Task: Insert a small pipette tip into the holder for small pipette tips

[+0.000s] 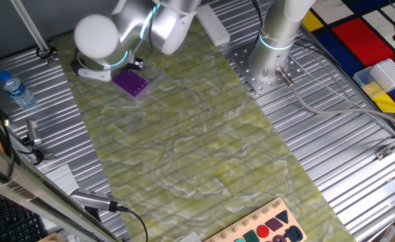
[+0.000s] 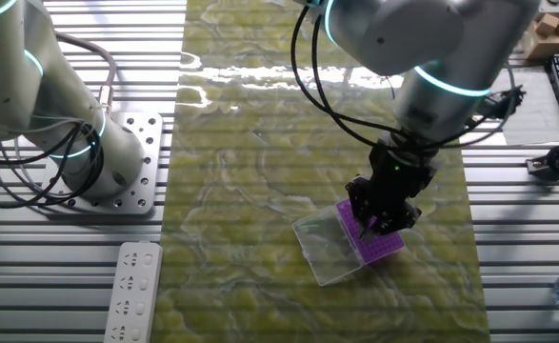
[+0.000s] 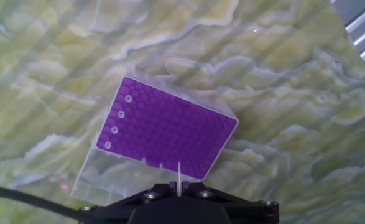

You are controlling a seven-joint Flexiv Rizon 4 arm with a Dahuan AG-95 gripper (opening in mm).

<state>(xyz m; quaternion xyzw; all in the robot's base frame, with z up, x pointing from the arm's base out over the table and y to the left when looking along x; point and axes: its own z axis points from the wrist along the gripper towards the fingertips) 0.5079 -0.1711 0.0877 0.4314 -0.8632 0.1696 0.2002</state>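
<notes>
Purple holder (image 1: 131,83) is lying on the green mat (image 1: 197,141) of the tabletop, half hidden under the arm in one fixed view; no writing is readable. In the other fixed view the pincer (image 2: 382,225) is hovering just above the holder. In the hand view it is clamping a thin tip (image 3: 178,176) over the near edge; four tips are already sitting in one row, and this one looks not yet inserted.

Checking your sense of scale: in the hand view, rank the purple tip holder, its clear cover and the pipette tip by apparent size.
1. Purple holder
2. Clear cover, partly hidden beside the holder, so its rank against the holder is unsure
3. Pipette tip, a thin sliver above the gripper
</notes>
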